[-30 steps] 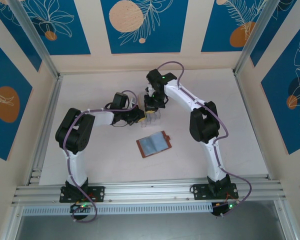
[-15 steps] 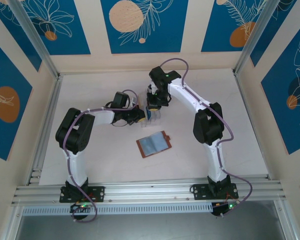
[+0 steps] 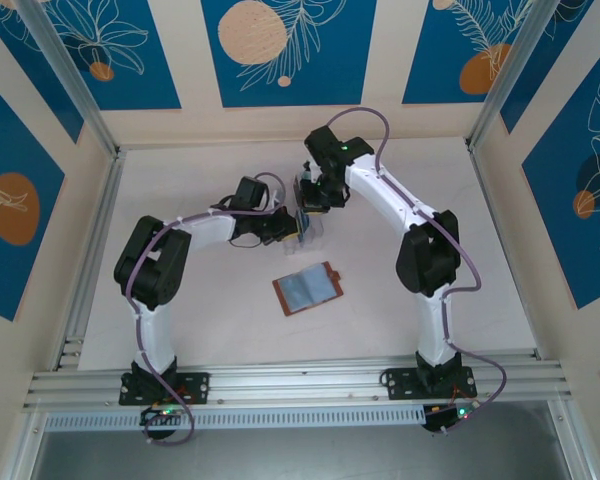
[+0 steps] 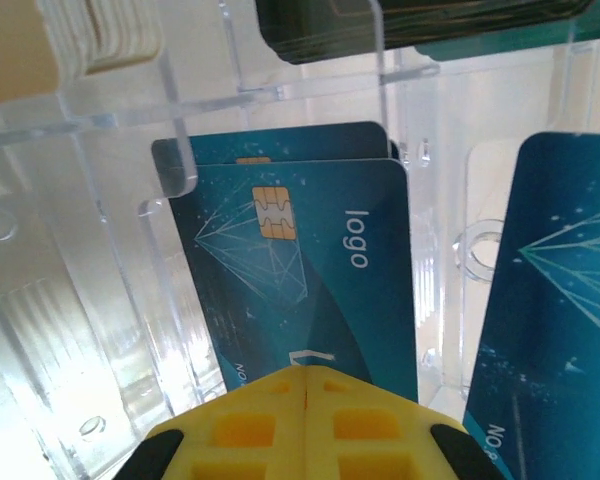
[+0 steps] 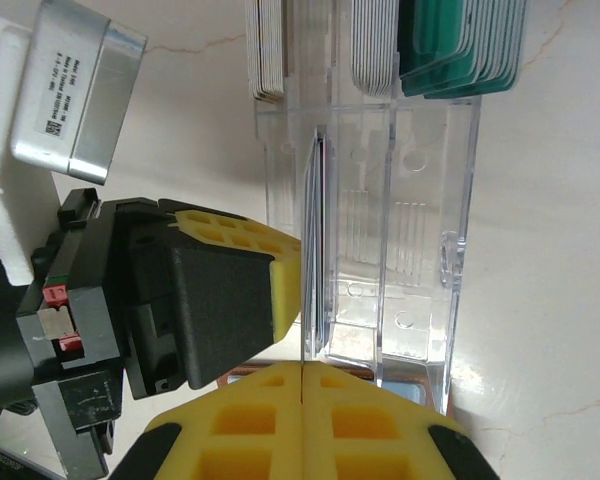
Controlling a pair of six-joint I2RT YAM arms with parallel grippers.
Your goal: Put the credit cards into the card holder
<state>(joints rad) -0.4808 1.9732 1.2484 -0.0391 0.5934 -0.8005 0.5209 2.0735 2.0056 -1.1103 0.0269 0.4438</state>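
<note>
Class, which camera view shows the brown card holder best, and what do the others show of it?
The top external view: the card holder lies open and whole on the table, pale pockets up. The right wrist view catches a sliver of it at the bottom edge, past the clear rack.

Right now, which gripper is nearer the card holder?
Left, narrowly: left gripper is beyond the card holder at the left of the clear rack; right gripper sits farther back.

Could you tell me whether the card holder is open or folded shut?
Open: the card holder lies spread flat, its pale blue-grey inner pockets facing up and its snap tab sticking out to one side.
</note>
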